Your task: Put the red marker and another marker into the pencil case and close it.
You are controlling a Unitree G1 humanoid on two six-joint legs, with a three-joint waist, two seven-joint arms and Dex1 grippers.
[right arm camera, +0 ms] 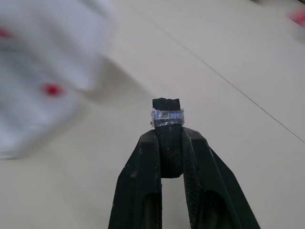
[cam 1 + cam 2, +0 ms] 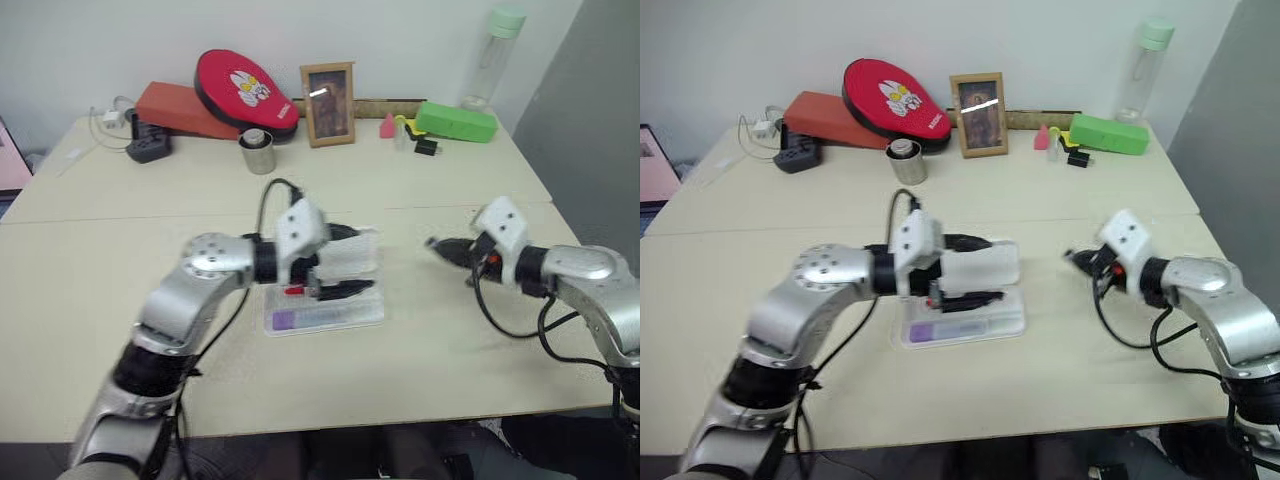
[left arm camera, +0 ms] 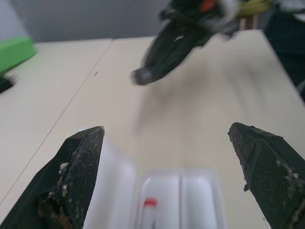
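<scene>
White translucent pencil case [image 2: 1006, 322], lid up

Translucent glossy plastic pencil case [image 2: 1005, 322], matt table [image 2: 1090, 380]

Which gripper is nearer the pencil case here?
Left. The left gripper, jaws open, hangs directly over the open pencil case. The right gripper is off to the case's right above bare table, pinching a small dark object.

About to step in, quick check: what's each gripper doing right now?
Left gripper: open, over the pencil case, holding nothing.
Right gripper: shut on a small black thing; what it is cannot be told.
</scene>
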